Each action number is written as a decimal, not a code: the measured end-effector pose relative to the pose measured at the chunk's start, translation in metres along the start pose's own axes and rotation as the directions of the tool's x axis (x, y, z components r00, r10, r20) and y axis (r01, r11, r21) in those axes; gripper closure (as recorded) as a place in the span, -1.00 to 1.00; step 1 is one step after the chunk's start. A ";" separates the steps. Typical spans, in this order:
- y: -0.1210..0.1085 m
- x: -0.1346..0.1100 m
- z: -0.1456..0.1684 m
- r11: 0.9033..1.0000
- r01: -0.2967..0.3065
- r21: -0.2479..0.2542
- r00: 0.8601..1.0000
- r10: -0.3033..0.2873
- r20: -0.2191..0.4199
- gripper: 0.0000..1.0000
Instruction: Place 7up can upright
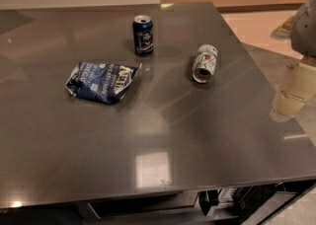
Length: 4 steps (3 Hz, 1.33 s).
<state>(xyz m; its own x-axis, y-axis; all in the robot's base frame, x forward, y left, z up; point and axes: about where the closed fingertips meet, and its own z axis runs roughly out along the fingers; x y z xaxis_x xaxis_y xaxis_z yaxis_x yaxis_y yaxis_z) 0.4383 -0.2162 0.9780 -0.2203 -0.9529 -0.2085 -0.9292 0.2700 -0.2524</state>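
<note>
The 7up can (205, 63) lies on its side on the dark grey table (148, 135), right of centre, with its silver top facing the front. It is whitish-silver with green and red markings. My gripper (288, 101) hangs at the right edge of the view, over the table's right side, to the right of the can and a little nearer the front. It is apart from the can and holds nothing that I can see.
A dark blue can (143, 35) stands upright at the back centre, left of the 7up can. A crumpled blue chip bag (102, 82) lies left of centre. The table's right edge runs close behind the gripper, with floor beyond.
</note>
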 end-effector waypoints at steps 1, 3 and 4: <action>0.000 0.000 0.000 1.000 0.001 0.002 1.000 -0.001 0.001 -1.00; -0.031 -0.011 0.031 0.987 0.153 -0.052 0.987 -0.150 0.055 -1.00; -0.049 -0.024 0.051 0.965 0.256 -0.062 0.964 -0.250 0.090 -1.00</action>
<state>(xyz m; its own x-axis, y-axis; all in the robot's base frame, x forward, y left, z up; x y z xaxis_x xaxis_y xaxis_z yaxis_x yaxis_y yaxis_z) 0.5041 -0.1992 0.9467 0.0466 -0.9738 -0.2228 -0.9712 0.0080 -0.2382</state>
